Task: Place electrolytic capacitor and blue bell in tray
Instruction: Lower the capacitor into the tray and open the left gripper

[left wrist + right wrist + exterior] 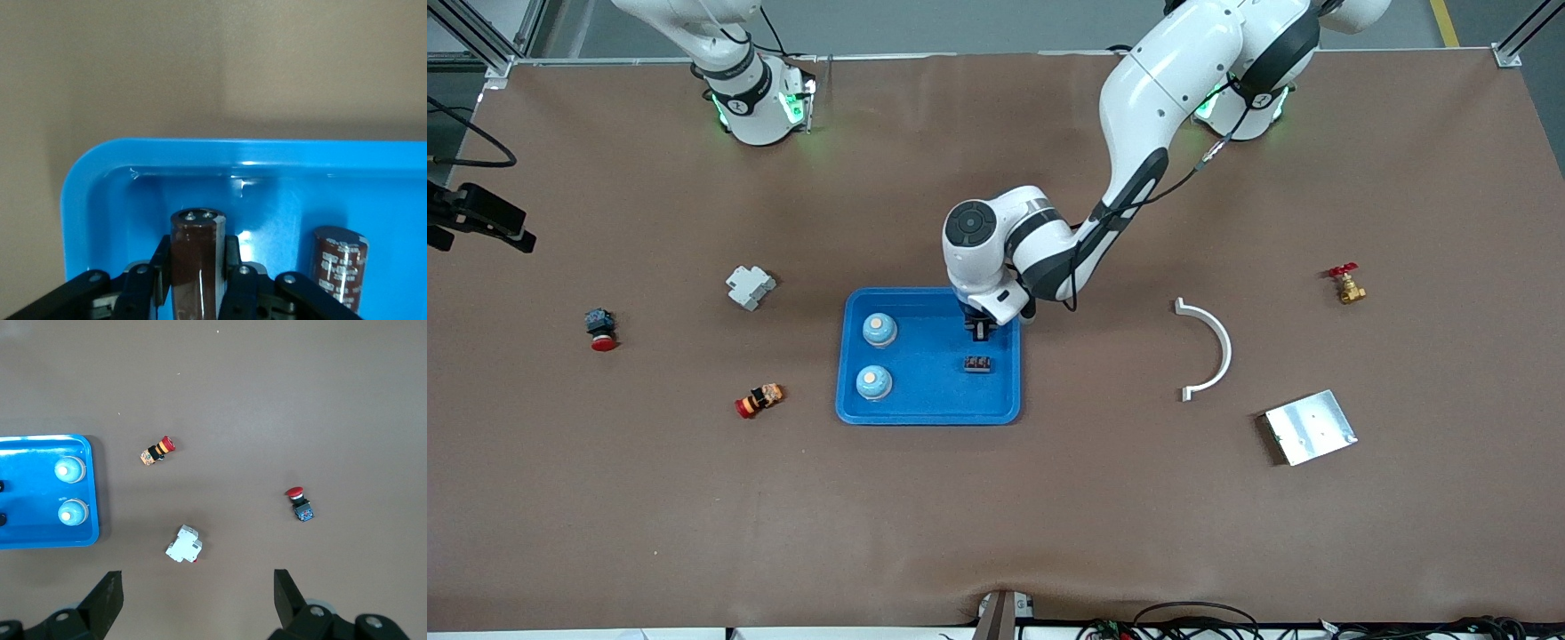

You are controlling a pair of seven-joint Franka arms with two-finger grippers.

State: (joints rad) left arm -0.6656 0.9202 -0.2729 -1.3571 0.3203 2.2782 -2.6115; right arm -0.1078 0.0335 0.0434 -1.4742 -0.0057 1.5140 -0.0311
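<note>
The bright-blue tray (929,414) lies mid-table. Two blue bells (879,330) (873,382) stand in its end toward the right arm; the right wrist view shows them too (69,469) (73,513). My left gripper (982,331) is low over the tray's other end, shut on a dark-brown electrolytic capacitor (197,257). A second brown capacitor (978,364) (340,267) lies in the tray beside it, nearer the front camera. The left wrist view shows the tray rim (200,148). My right gripper (198,587) hangs open high above the table, holding nothing.
Toward the right arm's end lie a white breaker (750,287), a red-capped push button (601,329) and an orange-and-red button (759,400). Toward the left arm's end are a white curved piece (1214,351), a silver plate (1310,427) and a brass valve (1347,286).
</note>
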